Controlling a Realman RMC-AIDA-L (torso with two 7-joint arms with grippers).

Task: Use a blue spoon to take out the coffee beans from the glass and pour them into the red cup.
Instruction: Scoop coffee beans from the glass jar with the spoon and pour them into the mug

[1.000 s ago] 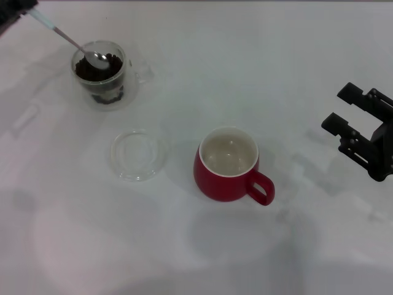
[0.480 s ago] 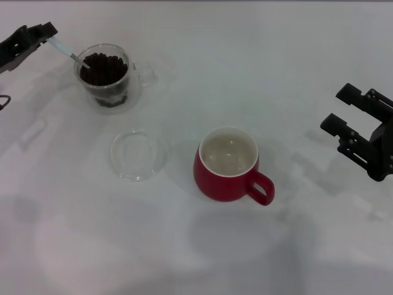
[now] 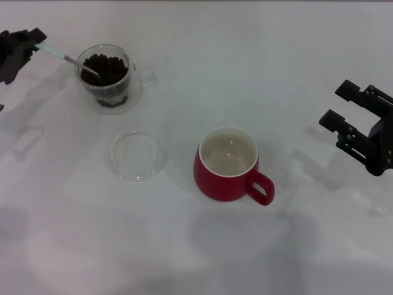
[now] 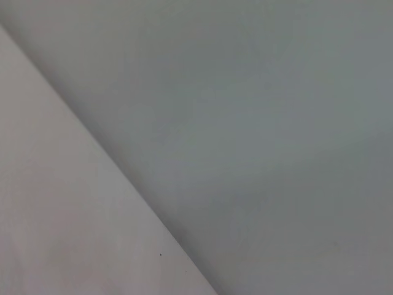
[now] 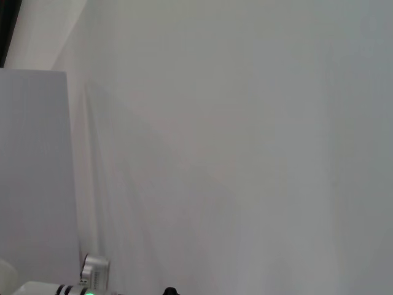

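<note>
While nothing has reached it yet, the red cup (image 3: 228, 163) sits nearest on the bench (image 3: 245, 55), white inside bare, handle toward the robot's right. Just to its left lies a flat clear dish (image 3: 139, 154), apart from the cup. Out on the right, the right hand (image 3: 353, 121) hangs idle above the bench, fingers spread, holding nothing. Farther back on the left, the glass (image 3: 105, 75) stands full of coffee beans (image 3: 105, 69), and the blue spoon (image 3: 66, 58) slants down into them, bowl buried. At the far-left edge the left hand (image 3: 24, 49) is clamped on the spoon's pale handle. By this showing, scooping is under way; lifting, carrying and tipping into the cup all remain.
</note>
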